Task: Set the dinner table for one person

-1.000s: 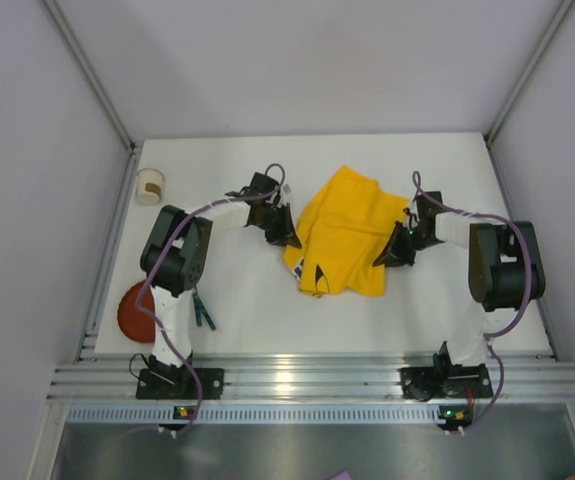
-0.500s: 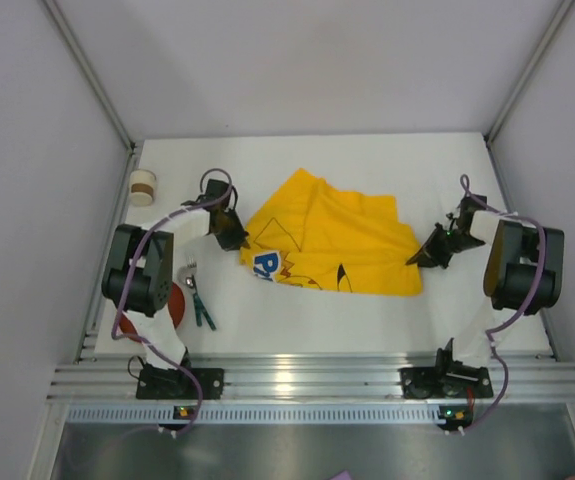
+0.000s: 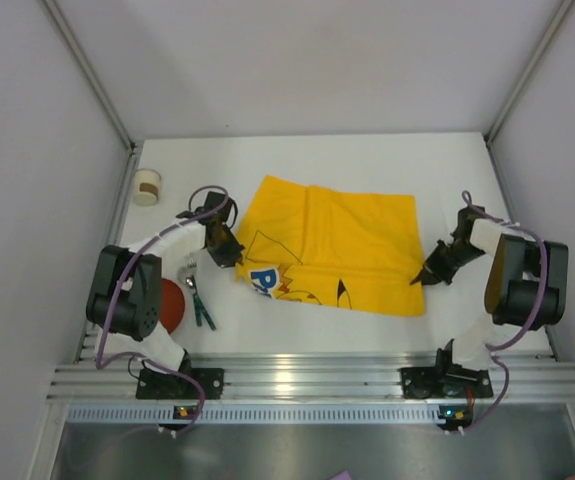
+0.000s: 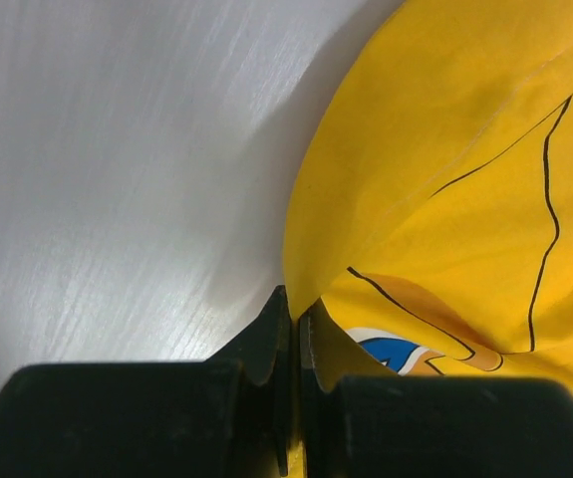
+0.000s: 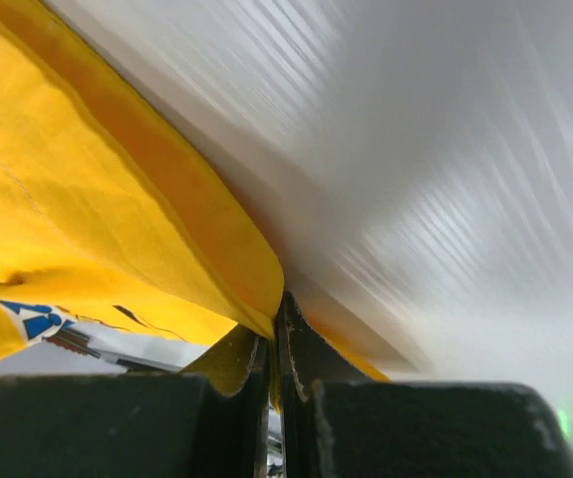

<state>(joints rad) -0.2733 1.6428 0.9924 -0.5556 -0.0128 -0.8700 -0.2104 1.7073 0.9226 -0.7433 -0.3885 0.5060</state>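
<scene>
Top external view: beyond the ribbed rail, the white dinner table [image 3: 267,335] fills the enclosure floor, with a red plate [image 3: 174,303] near its left edge. Farther in, the left gripper [image 3: 229,256] is pinched tight on the left edge of the yellow cloth [image 3: 337,240]. The right gripper [image 3: 423,277] pinches its near right corner, and the cloth lies spread between them. A small cup [image 3: 147,186] stands far left.

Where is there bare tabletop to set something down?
Bare: the far strip of dinner table beyond the yellow cloth, and the near strip between cloth and aluminium rail. Crowded: left side, with cup, red plate and cutlery.
</scene>
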